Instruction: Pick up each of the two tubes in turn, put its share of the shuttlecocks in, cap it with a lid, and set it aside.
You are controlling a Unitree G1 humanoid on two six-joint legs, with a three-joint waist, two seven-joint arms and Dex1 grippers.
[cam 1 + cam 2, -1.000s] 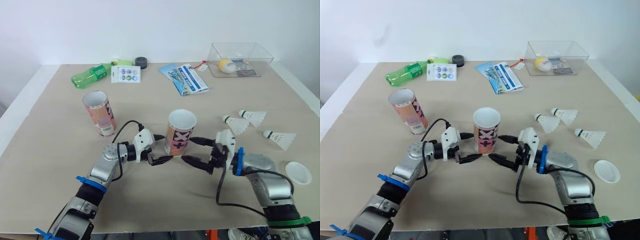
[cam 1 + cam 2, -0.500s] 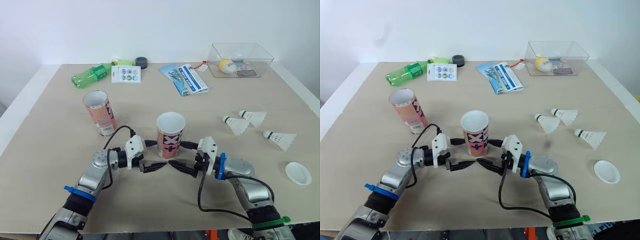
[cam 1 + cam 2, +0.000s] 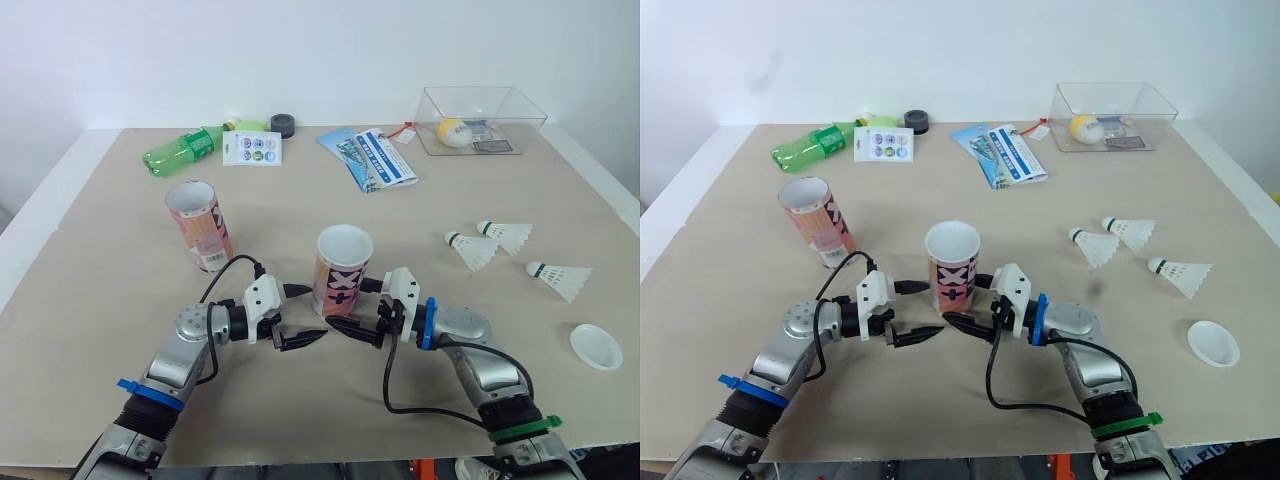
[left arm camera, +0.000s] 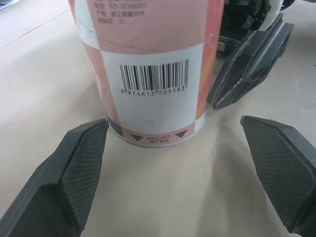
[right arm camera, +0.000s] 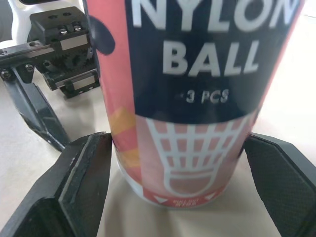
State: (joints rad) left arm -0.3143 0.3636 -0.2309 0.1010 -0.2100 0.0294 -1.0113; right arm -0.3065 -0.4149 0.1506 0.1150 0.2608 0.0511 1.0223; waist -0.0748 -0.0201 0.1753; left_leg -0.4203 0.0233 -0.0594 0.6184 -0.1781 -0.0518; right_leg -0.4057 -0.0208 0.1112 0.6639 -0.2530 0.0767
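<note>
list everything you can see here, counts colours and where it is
tubes: 2, pink and orange, open tops; one mid-table, one to the left
shuttlecocks: 3, white, lying on the right
lid: 1, white, near right edge
bottle: 1, green, lying at far left
sticker card: 1, white, beside the bottle
tape roll: 1, dark, far edge
leaflets: blue and white, far centre
box: 1, clear, far right
ball: 1, yellow, in the box
table: 1, beige
left gripper: black fingers, open, at the middle tube's base
right gripper: black fingers, open, on its other side
</note>
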